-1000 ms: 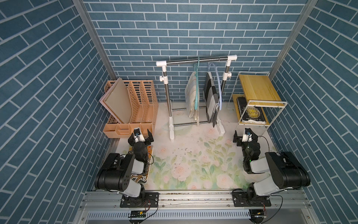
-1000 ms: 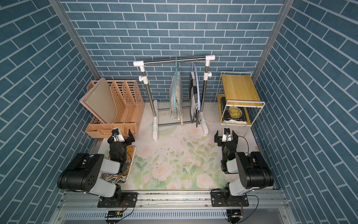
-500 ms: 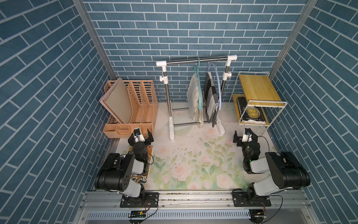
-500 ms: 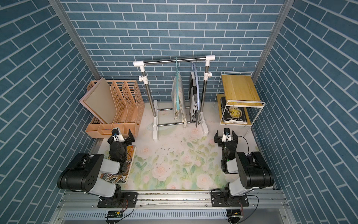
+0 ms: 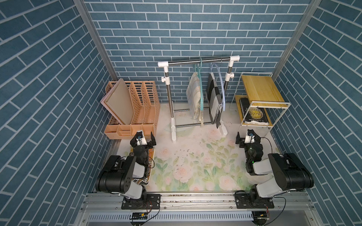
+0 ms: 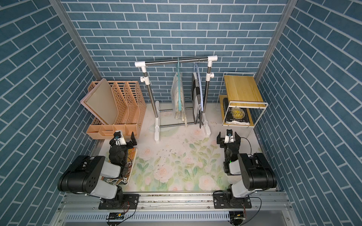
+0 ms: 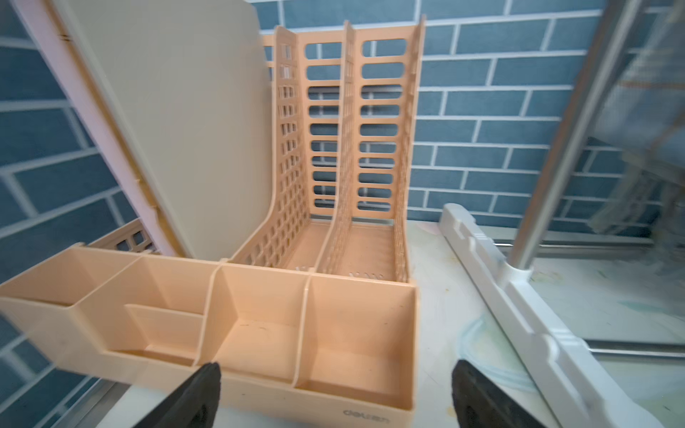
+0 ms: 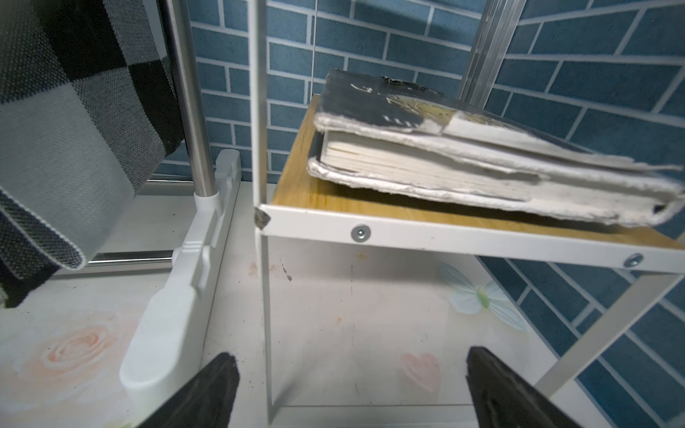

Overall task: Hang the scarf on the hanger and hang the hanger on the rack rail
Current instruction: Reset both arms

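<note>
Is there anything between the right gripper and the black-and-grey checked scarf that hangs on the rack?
Yes, partly. The white plastic foot and the steel post of the clothes rack stand between the right gripper and the black-and-grey checked scarf. The jaws are open and hold nothing.

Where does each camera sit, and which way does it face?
Top views: above the front rail, looking down toward the rack; left arm, right arm show.
Left wrist: low, facing the file organizer; open left gripper shows.
Right wrist: low, facing the shelf and book; open right gripper shows.
Shared: both wrist views catch the rack.
</note>
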`<state>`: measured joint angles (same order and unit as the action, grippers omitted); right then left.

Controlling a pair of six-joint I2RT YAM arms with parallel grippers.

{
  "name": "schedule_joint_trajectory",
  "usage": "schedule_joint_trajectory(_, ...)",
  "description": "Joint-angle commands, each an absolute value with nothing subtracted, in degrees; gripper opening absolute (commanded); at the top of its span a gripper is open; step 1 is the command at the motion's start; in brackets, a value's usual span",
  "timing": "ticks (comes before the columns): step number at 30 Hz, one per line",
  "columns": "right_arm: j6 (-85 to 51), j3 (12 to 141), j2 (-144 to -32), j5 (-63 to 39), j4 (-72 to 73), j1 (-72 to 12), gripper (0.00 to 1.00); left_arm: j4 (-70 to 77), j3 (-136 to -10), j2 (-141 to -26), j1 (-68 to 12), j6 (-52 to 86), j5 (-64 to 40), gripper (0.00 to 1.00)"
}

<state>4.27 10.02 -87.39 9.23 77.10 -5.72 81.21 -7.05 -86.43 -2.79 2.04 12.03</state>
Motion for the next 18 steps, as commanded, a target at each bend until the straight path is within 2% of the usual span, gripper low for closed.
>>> schedule_joint_trajectory(1, 2.37, 10.9, -87.71, 9.87, 76.9, -5.47, 1.0, 79.69, -8.83, -86.11, -2.54, 2.71, 12.79, 0.99)
schedule_joint_trajectory(4, 2.37, 10.94, -87.78, 9.9, 76.86, -5.52, 1.0, 74.48, -11.3, -86.45, -2.49, 0.51, 6.79, 1.0)
schedule_joint_trajectory(6, 2.38, 10.91, -87.77, 9.9, 76.96, -5.45, 1.0, 77.86, -9.99, -86.73, -2.47, 0.19, 6.52, 1.0)
schedule_joint_trajectory(8, 2.37, 10.96, -87.74, 9.85, 76.98, -5.45, 1.0, 74.3, -11.89, -86.94, -2.49, 0.2, 5.95, 0.99)
schedule_joint_trajectory(18, 2.37, 10.91, -87.78, 9.81, 76.93, -5.49, 1.0, 74.22, -11.88, -86.79, -2.29, 0.12, 5.23, 1.0)
